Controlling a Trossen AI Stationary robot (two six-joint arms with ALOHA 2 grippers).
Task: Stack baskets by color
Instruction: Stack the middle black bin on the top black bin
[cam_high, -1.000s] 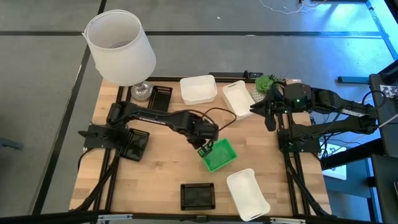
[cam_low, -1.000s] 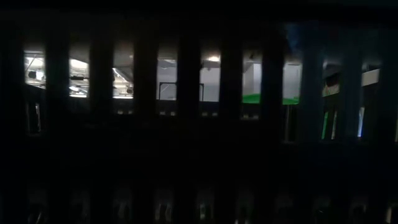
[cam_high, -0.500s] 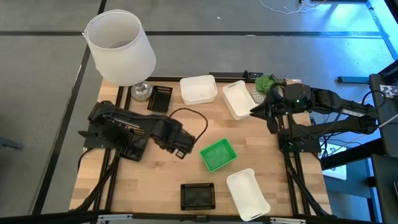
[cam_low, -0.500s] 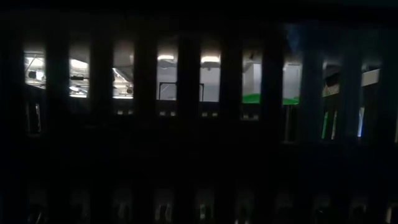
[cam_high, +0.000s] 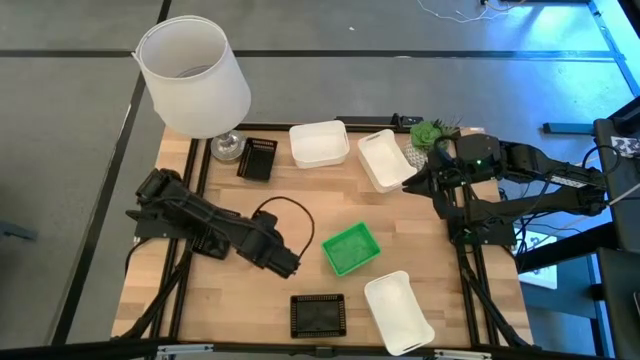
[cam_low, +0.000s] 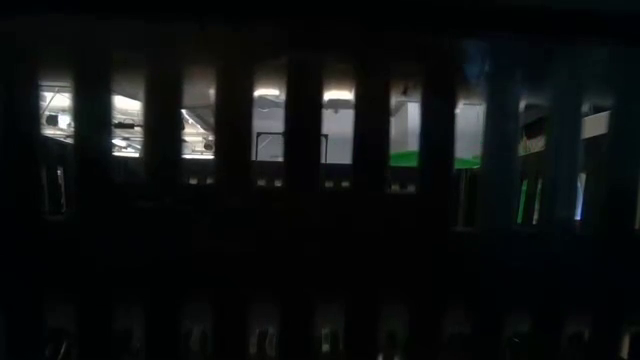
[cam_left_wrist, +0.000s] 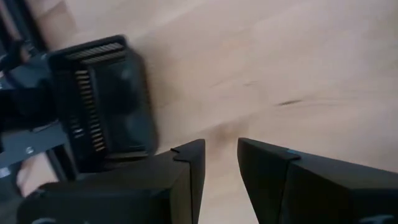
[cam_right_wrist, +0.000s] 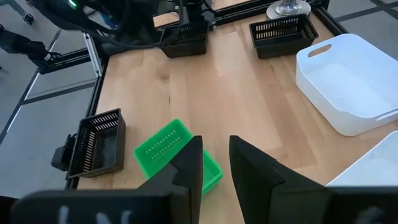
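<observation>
Bare wood around the green basket (cam_high: 351, 248); lamp (cam_high: 195, 77) crowding the far-left corner.

Take the mid-table basket (cam_high: 351, 249) as the landmark. Toward the front edge lie a mesh basket (cam_high: 318, 315) to its left and a tray (cam_high: 399, 311) to its right. Behind it, along the far edge, sit two trays (cam_high: 320, 143) (cam_high: 384, 158) side by side (apparently not touching). Far-left of it stand another mesh basket (cam_high: 256, 158) and the lamp (cam_high: 194, 78); the left gripper (cam_high: 286, 264) lies just left.
</observation>
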